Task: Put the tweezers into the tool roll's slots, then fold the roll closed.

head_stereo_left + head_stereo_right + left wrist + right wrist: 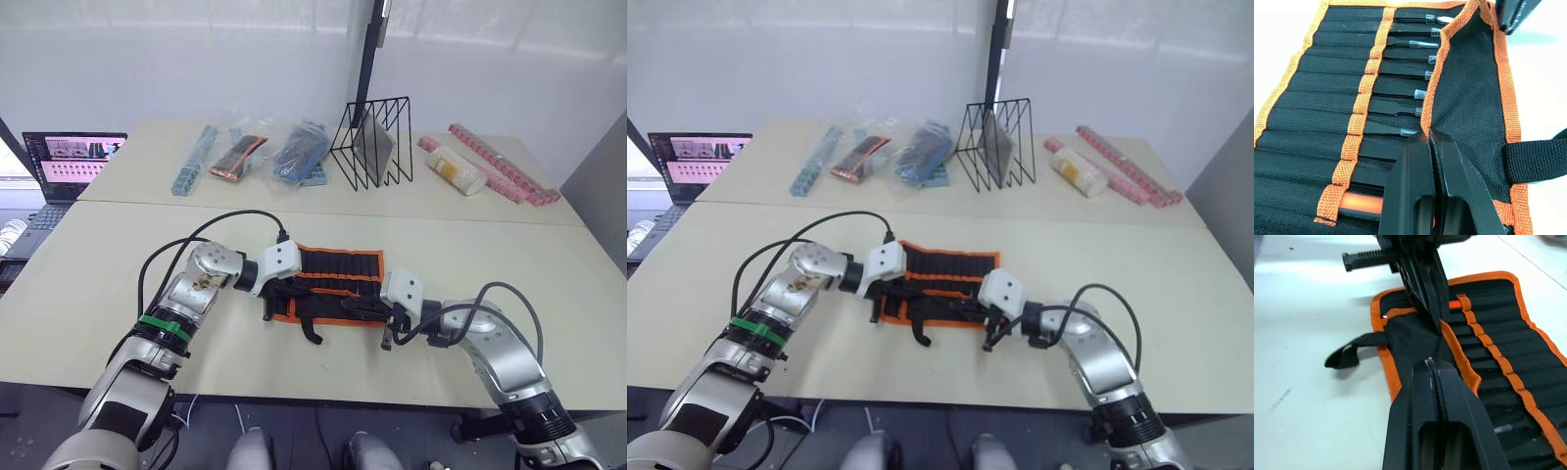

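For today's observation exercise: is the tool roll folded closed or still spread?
Partly folded: the tool roll's flap is lifted over the tweezers; slots remain exposed.

Both tools crowd the tool roll [328, 284] near the tabletop's [549, 274] middle: the left tool [1429, 139] is pinched on its raised flap, the right tool [1433, 363] closed just beside it. The strap [1349, 352] trails toward the front edge. Bare tabletop lies open toward the right edge. Packets [235, 155] and a wire rack [374, 142] line the far edge.
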### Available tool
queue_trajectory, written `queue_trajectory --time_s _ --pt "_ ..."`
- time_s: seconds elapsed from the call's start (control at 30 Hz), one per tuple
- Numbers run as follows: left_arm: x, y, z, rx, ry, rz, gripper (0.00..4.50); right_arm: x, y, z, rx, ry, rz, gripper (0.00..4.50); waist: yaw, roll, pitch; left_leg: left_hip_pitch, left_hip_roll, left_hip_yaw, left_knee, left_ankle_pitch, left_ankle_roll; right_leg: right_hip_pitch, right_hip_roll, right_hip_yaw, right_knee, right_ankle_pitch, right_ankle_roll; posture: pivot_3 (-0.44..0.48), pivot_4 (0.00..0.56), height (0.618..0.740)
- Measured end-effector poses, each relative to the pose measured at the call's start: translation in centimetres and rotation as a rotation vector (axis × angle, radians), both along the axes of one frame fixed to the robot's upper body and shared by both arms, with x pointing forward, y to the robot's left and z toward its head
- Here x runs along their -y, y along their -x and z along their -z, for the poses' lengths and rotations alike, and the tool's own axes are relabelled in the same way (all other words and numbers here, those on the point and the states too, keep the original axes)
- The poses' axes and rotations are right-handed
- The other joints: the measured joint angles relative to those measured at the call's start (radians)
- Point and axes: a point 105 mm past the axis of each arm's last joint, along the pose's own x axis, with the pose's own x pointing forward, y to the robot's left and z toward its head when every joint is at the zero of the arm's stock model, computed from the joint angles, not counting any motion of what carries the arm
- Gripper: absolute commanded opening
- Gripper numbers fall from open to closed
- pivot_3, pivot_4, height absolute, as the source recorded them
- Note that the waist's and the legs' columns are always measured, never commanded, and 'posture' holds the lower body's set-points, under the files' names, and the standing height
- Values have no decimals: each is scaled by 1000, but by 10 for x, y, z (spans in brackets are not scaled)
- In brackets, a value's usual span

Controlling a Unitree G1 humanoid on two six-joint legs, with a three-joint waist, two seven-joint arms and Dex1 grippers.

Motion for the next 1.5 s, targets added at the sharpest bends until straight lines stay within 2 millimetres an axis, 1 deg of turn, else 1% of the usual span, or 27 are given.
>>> queue_trajectory --time_s 0.1,0.23,0.27,0.3,0.33,0.47,0.5,0.57,0.67,0.77,0.83,0.93,1.0,1.13,1.2,1.3,1.37,1.4,1.5 --pt "0 0 0 21 -7 8 0 5 -5 12 -19 23 27 28 0 0 0 0 0 0 0 0 0 0 0 0 0 0 0 0 150 687" --pt "-1 -2 -6 48 11 4 1145 9 -10 20 -35 25 50 0 0 0 0 0 0 0 0 0 0 0 0 0 0 0 0 0 150 687" --pt "-1 -3 -8 51 19 1 1542 9 -10 21 -34 26 52 0 0 0 0 0 0 0 0 0 0 0 0 0 0 0 0 0 150 687" --pt "-2 -3 -9 53 25 -1 1808 10 -11 22 -36 28 54 0 0 0 0 0 0 0 0 0 0 0 0 0 0 0 0 0 150 687" --pt "-2 -3 -11 50 36 0 2198 10 -11 22 -39 28 56 0 0 0 0 0 0 0 0 0 0 0 0 0 0 0 0 0 150 687" --pt "-2 -2 -20 62 65 2 3480 9 -13 23 -47 19 58 0 0 0 0 0 0 0 0 0 0 0 0 0 0 0 0 0 150 687" --pt "-2 -2 -22 71 78 2 3884 9 -14 23 -47 19 58 0 -1 0 0 0 0 0 0 0 0 0 0 0 0 0 0 0 150 687" --pt "-4 2 -29 83 140 -15 4454 9 -16 22 -43 26 55 0 -3 0 0 0 0 0 0 0 0 0 0 0 0 0 0 0 150 687" --pt "-6 12 -41 74 264 -42 4454 9 -17 24 -53 27 54 0 -5 0 0 0 0 -1 0 0 0 -1 0 0 1 0 0 0 150 687" --pt "-11 24 -46 52 359 -84 4454 8 -17 24 -56 27 51 0 -6 0 0 0 0 -1 0 0 0 0 0 0 1 0 0 0 150 687" --pt "-15 32 -39 14 395 -121 4454 7 -17 24 -57 28 47 0 -5 0 0 0 0 -1 0 0 0 0 0 0 1 0 0 0 150 687" --pt "-16 46 -23 -54 423 -168 4454 6 -16 25 -60 32 40 0 -5 0 0 1 0 -1 0 0 0 0 0 0 1 0 0 0 150 687" --pt "-13 53 -14 -94 435 -187 3888 6 -16 26 -60 37 40 0 -3 0 0 1 0 -1 0 0 0 0 0 0 1 0 0 0 150 687" --pt "-4 54 -11 -86 434 -194 2689 5 -15 27 -62 40 34 0 0 0 0 1 0 -1 0 0 0 1 0 0 0 0 0 0 150 687" --pt "0 53 -3 -94 407 -206 1983 5 -15 27 -63 40 32 0 0 0 0 1 0 -1 0 0 0 1 0 0 0 0 0 0 150 687" --pt "-1 46 9 -99 376 -264 980 4 -15 27 -63 41 30 0 0 0 0 1 0 -1 0 0 0 1 0 0 0 0 0 0 150 687" --pt "-6 35 24 -96 316 -324 299 4 -15 27 -63 41 29 0 0 0 0 1 0 -1 0 0 0 1 0 0 0 0 0 0 150 687" --pt "-8 33 27 -83 304 -338 37 5 -15 27 -64 42 29 0 0 0 0 1 0 -1 0 0 0 1 0 0 0 0 0 0 150 687" --pt "-4 27 28 -50 286 -341 37 5 -15 27 -63 45 32 0 2 1 0 2 0 -1 0 0 0 2 0 0 0 0 0 0 150 687"
